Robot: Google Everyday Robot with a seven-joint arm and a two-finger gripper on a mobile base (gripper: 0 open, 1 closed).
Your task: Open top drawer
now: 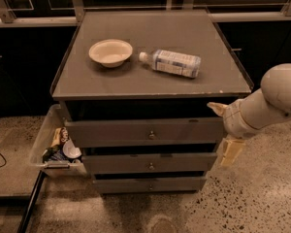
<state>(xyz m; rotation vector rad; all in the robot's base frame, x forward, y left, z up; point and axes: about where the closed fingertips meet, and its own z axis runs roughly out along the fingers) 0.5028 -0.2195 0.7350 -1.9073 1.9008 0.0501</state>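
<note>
The top drawer [111, 132] is the widest grey front of three, with a small round metal knob [152, 135] at its centre. It sits below a dark gap under the cabinet top. My gripper [223, 131] is at the drawer's right end, to the right of the knob and not touching it. Its two cream fingers [230, 152] stand apart, one near the drawer's upper right corner and one lower beside the cabinet's side. It is open and empty.
Two slimmer drawers, middle [116, 163] and bottom [121, 184], lie below. A cream bowl [110, 52] and a lying plastic bottle [172, 62] rest on the cabinet top [150, 84]. A clear bin [44, 140] of litter hangs at the left. The floor is speckled.
</note>
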